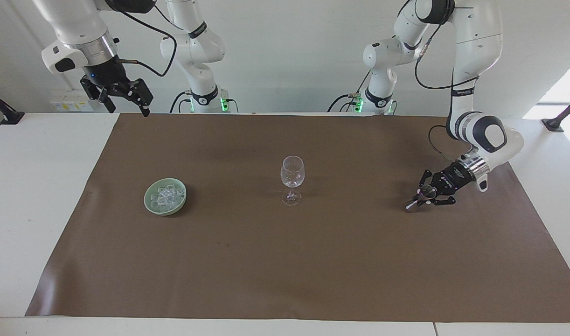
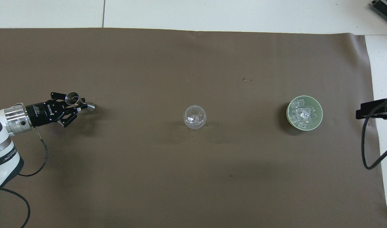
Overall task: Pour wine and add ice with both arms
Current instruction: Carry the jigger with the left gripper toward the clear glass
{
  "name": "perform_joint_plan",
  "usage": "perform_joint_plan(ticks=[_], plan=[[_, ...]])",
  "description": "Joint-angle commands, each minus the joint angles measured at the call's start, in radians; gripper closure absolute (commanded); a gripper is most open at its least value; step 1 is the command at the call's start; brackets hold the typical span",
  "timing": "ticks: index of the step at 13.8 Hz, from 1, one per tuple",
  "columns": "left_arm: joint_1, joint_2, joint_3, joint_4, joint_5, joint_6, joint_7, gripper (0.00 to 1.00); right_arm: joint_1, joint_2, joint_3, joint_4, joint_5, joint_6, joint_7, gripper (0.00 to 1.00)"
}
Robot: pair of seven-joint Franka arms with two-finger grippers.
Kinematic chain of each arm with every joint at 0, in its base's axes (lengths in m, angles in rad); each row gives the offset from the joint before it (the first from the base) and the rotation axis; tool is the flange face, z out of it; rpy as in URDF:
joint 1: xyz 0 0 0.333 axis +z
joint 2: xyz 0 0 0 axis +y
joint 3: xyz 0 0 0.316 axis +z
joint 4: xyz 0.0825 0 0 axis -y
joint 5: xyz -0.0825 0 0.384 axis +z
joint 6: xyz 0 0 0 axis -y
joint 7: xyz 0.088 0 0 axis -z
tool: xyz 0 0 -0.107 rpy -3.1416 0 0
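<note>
A clear wine glass (image 1: 292, 178) (image 2: 195, 117) stands upright in the middle of the brown mat. Toward the right arm's end, a pale green bowl (image 1: 150, 204) (image 2: 289, 121) holds several clear ice cubes (image 1: 165, 195) (image 2: 303, 114). My left gripper (image 1: 425, 197) (image 2: 77, 106) hangs low over the mat at the left arm's end, shut on a small steel jigger (image 1: 420, 197) (image 2: 73, 98). The jigger is tilted, its lower cone close to the mat. My right gripper (image 1: 126, 99) waits open and high above the table at the right arm's end; only its edge (image 2: 372, 109) shows in the overhead view.
The brown mat (image 1: 285, 270) covers most of the white table (image 1: 33, 186). Two tiny specks (image 2: 247, 79) lie on the mat farther from the robots than the bowl. A black cable (image 2: 38, 161) trails from the left wrist.
</note>
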Motion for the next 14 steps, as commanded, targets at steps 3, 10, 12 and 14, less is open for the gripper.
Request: perform_joint_plan(ticks=[3, 10, 12, 14], plan=[[-0.074, -0.083, 0.003, -0.02, -0.052, 0.028, -0.088, 1.0, -0.011, -0.016, 0.004, -0.016, 0.024, 0.003, -0.031, 0.0], [-0.198, -0.244, 0.003, -0.059, -0.101, 0.114, -0.198, 1.0, -0.011, -0.016, 0.004, -0.016, 0.022, 0.001, -0.031, 0.0], [-0.216, -0.287, 0.001, -0.068, -0.099, 0.125, -0.226, 1.0, -0.011, -0.016, 0.004, -0.016, 0.024, 0.001, -0.031, 0.0], [-0.261, -0.321, 0.001, -0.075, -0.099, 0.189, -0.272, 1.0, -0.011, -0.016, 0.004, -0.016, 0.024, 0.002, -0.031, 0.0]])
